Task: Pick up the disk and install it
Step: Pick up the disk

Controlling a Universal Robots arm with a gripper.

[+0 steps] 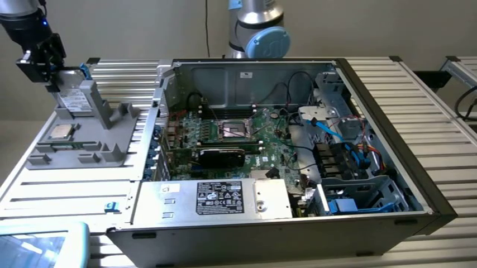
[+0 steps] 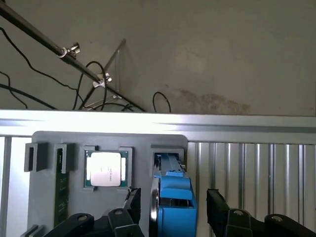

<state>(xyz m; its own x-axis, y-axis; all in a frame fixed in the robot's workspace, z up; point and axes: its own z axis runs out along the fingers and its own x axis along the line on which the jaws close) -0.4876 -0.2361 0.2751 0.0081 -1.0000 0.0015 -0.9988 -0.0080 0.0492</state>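
From the wrist camera you get only part of the disk (image 2: 173, 200). Its blue carrier and one silver edge face you, the rest runs out of frame, and its label is turned out of sight. The gripper (image 2: 174, 207) is cropped there too, so you see just two black fingers (image 2: 217, 207) and their linkages.

In the exterior view the gripper sits at ten o'clock from the open computer case (image 1: 410, 167). There its fingertips blend into the dark edge of the disk, so you cannot judge contact from that side. The arm above it is cut off by the frame edge.

The disk stands on edge in a slot of the grey fixture (image 1: 111, 117), at the fixture's twelve o'clock end. The processor chip (image 1: 60, 132) lies flat at six o'clock from it.

The gripper straddles the disk's upper end with its jaws spread wide, one finger beside each broad face. From the wrist camera you can see a narrow gap between each finger and the carrier, so it has hold of nothing. The chip's pocket lies just beside the disk's slot.
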